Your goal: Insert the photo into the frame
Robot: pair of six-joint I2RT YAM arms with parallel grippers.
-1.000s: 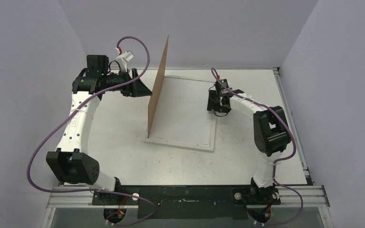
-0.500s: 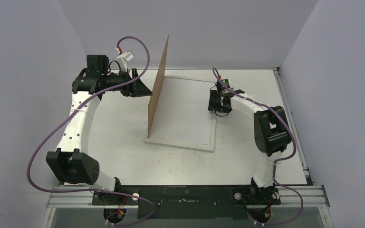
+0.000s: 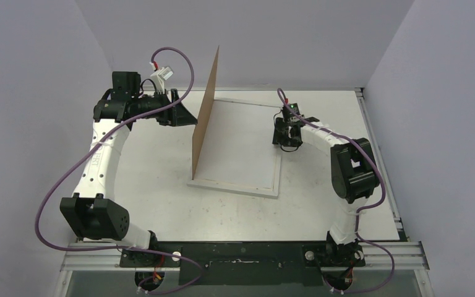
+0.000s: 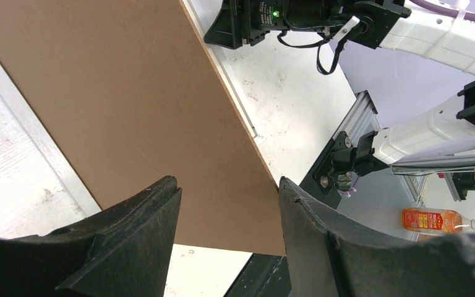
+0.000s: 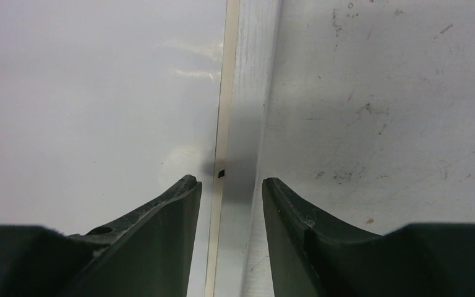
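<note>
orange bottle, red label, beyond scuffed white table's edge.

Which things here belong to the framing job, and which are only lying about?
Belong to the job:
- frame, flat on the table
- brown backing board, standing upright along its left edge
- left gripper, at the board
- right gripper, jaws astride the frame's right edge
- photo: not in view

Lying about:
- orange bottle, off the table

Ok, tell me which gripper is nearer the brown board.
Left. The left gripper is right at the left face of the board. The right gripper hangs over the right edge of the frame, across the frame from the board.
</note>
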